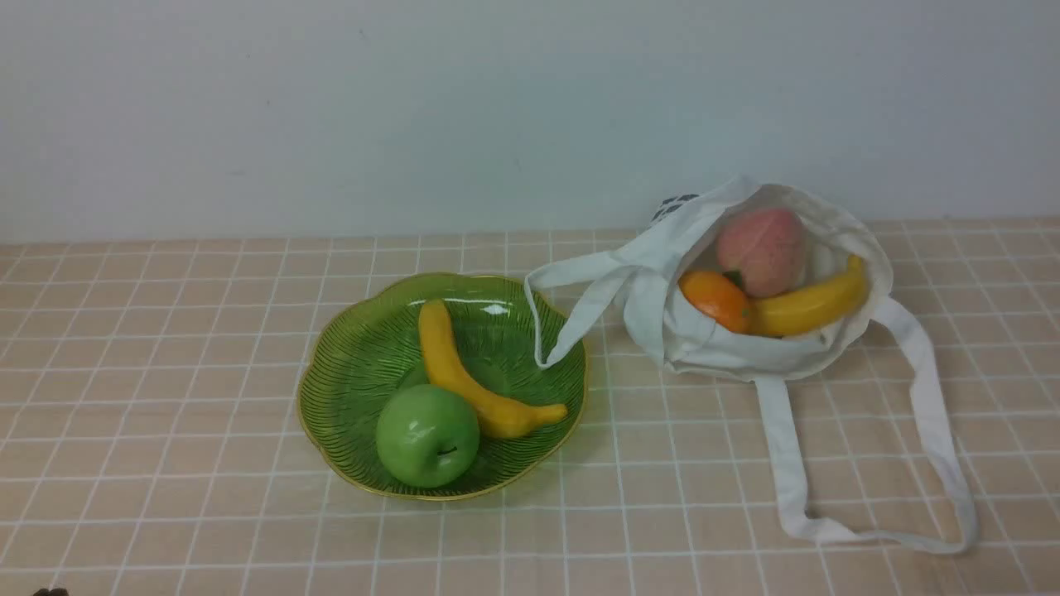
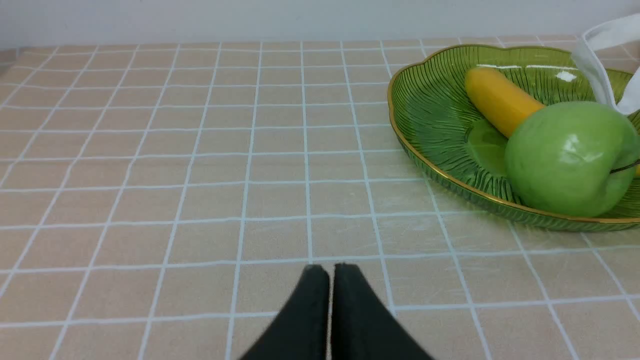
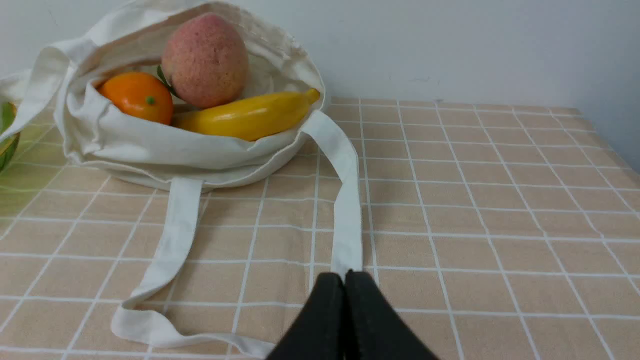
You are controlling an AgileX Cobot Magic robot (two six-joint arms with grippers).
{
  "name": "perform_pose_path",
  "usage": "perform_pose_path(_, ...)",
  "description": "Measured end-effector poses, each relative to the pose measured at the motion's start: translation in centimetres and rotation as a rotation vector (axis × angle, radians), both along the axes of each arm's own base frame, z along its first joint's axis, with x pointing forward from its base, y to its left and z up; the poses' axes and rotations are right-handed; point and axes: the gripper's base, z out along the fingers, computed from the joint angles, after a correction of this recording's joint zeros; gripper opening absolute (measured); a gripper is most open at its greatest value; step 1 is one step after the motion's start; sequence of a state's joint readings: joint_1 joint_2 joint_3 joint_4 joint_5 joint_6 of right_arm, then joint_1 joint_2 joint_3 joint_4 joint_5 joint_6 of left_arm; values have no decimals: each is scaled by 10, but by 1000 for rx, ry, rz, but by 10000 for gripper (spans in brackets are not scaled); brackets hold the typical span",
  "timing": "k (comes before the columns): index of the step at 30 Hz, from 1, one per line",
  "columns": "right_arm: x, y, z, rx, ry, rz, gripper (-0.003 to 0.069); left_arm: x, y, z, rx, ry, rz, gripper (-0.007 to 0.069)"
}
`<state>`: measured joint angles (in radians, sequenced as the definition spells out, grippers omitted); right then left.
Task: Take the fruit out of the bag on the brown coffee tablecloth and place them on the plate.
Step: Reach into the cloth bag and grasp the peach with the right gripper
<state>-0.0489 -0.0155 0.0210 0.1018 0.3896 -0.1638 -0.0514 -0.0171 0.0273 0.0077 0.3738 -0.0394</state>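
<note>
with your right pincer (image 3: 345, 274) closed and your left (image 2: 332, 267) looking all but closed, both empty, expect the peach (image 1: 760, 251), lying in the bag (image 1: 737, 356) behind the orange (image 1: 714, 300) and banana (image 1: 811, 308), to be light and firm, best gripped across its round sides.

The left gripper (image 2: 332, 272) of an AgileX Cobot Magic robot shows two dark, near-black fingers, each tapering to a narrow, blunt tip, at the lower center of the left wrist view. The right gripper (image 3: 346, 280), at the lower center of the right wrist view, bears a matching pair, black and wedge-shaped, with plain, unmarked faces. A small dark piece of the robot (image 1: 51, 592) edges into the lower left corner of the front view, its shape too cropped to tell.
</note>
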Motion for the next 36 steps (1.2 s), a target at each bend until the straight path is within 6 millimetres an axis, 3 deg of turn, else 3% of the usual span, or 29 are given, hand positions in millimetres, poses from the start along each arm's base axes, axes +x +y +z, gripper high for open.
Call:
perform_pose_path(30, 0, 0, 0, 0, 0, 0, -13, 0, 0, 0, 0, 0, 0, -8)
perform_pose_path(33, 0, 2, 1, 72, -14, 3, -13, 0, 0, 0, 0, 0, 0, -8)
perform_pose_path(36, 1, 5, 4, 306, -70, 0, -13, 0, 0, 0, 0, 0, 0, -8)
